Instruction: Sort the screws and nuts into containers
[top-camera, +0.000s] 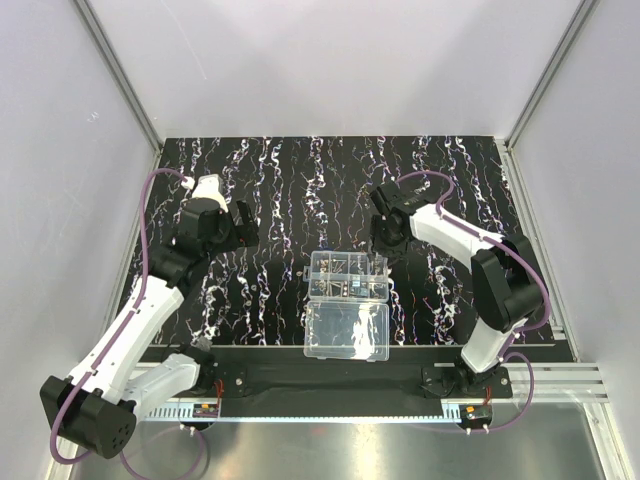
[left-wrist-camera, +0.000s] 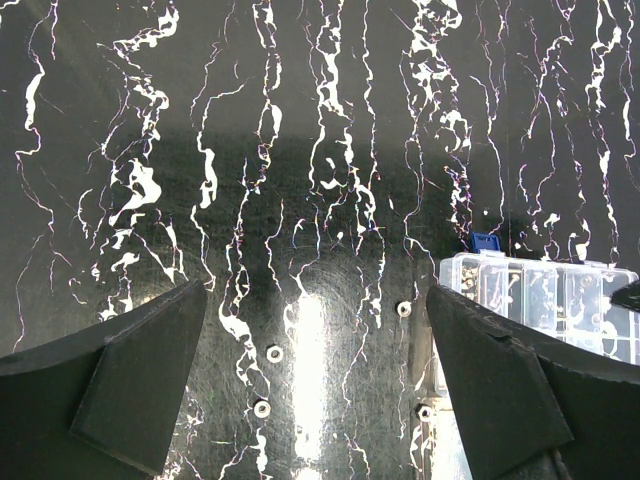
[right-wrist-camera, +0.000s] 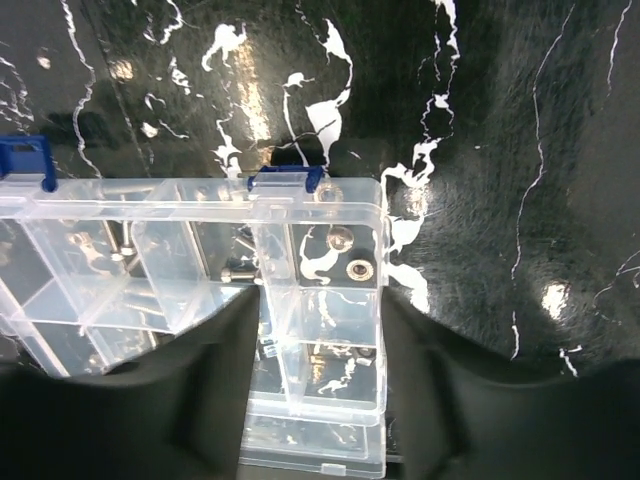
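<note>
From above, shows the box (top-camera: 347, 276) open on the mat (top-camera: 260, 180), its lid (top-camera: 347, 333) lying flat on the near side. Puts the left gripper (top-camera: 243, 225) well left of the box and the right gripper (top-camera: 383, 245) at its far right corner. From the left wrist, shows jaws spread wide on nothing, above four nuts (left-wrist-camera: 274, 353) loose on the mat, with the box near on the right. From the right wrist, shows jaws apart and holding nothing, one on either side of the box's end column of cells (right-wrist-camera: 320, 310). Finds two more nuts (right-wrist-camera: 358, 268) in the corner cell beside a blue latch (right-wrist-camera: 285, 178), and small metal bits in neighbouring cells.
</note>
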